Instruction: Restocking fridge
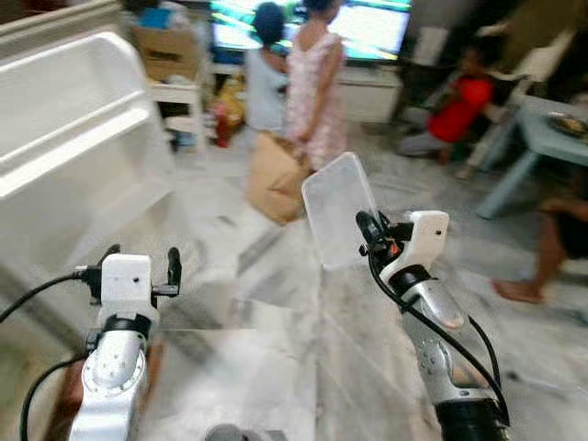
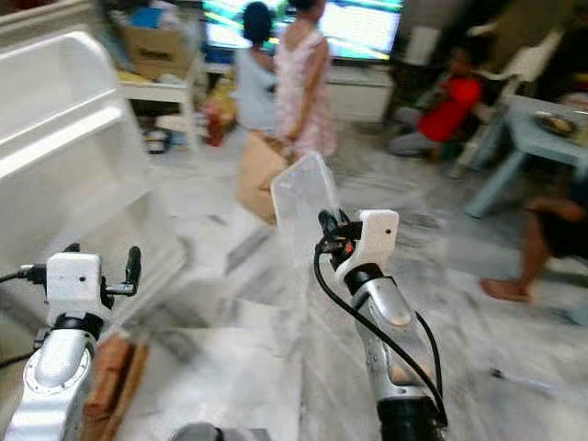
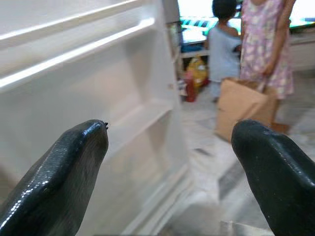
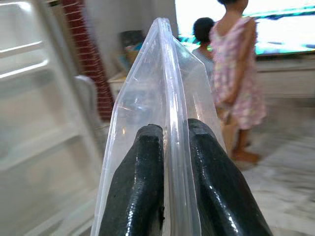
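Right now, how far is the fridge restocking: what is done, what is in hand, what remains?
Done: the white fridge door stands open on the robot's left. In hand: the right gripper is shut on a clear plastic container, held up in the air. Left: the container is not yet in the fridge. The left gripper is open and holds nothing.

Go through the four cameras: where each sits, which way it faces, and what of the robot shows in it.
Left eye: head, facing forward-down; both arms, right gripper pinching a clear plastic lid.
Right eye: same scene, white fridge door at left.
Left wrist: along the open left gripper toward the door shelves.
Right wrist: along fingers clamped on the lid.
Shared: people by the screen.
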`<state>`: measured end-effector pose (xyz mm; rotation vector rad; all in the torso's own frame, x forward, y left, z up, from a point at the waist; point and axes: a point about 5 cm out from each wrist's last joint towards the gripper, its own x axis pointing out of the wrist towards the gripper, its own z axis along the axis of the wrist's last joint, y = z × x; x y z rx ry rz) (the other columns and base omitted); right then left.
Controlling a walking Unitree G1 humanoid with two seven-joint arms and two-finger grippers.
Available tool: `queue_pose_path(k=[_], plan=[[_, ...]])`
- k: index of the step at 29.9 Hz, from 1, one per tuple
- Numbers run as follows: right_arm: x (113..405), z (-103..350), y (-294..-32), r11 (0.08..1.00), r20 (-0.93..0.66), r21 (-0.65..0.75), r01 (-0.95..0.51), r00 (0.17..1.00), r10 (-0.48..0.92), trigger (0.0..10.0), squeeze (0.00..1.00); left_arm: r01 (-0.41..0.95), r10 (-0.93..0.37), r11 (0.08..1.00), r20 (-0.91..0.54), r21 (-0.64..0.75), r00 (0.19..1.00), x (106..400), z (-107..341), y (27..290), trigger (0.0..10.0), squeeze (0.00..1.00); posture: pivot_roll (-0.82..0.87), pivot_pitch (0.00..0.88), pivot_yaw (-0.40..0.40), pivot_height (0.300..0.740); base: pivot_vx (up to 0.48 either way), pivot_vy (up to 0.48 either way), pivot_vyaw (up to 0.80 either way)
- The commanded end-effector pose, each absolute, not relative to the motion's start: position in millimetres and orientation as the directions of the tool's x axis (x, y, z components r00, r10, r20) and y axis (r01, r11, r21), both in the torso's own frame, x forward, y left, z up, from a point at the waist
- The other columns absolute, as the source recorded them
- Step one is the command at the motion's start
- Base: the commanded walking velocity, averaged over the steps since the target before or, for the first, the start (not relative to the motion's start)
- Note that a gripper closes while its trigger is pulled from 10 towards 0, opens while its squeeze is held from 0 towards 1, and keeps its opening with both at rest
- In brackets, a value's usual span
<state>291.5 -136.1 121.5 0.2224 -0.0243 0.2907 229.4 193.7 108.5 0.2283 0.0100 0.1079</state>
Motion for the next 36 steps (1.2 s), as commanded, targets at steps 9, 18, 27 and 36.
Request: queue_pose_path(k=[9, 18, 27, 36], plan=[[290.7, 116.5, -130.7, 0.923, 0.046, 0.244, -0.296, 0.955, 0.294, 10.0, 0.0, -0.085, 0.091, 0.975, -0.021, 0.204, 0.996, 235.5, 101.2, 182.0, 10.0, 0.0, 0.11, 0.006, -0.088, 0.74, 0.0, -0.406, 0.78], [288.2, 117.7, -145.1, 0.941, 0.055, 0.227, -0.249, 0.968, 0.243, 10.0, 0.0, -0.062, 0.071, 0.976, -0.036, 0.208, 0.997, 236.7, 97.6, 179.6, 10.0, 0.0, 0.07, 0.0, -0.045, 0.74, 0.0, -0.111, 0.78], [279.8, 108.4, -153.7, 0.951, 0.025, 0.228, -0.209, 0.978, 0.209, 10.0, 0.0, -0.074, 0.088, 0.969, -0.048, 0.234, 0.995, 237.0, 96.6, 187.3, 10.0, 0.0, 0.06, 0.007, -0.017, 0.74, 0.0, 0.0, 0.78], [277.8, 107.5, -161.5, 0.959, 0.023, 0.237, -0.156, 0.988, 0.155, 10.0, 0.0, -0.049, 0.065, 0.966, -0.056, 0.255, 0.996, 242.6, 96.6, 186.3, 10.0, 0.0, 0.04, 0.01, 0.003, 0.74, 0.0, 0.0, 0.61]])
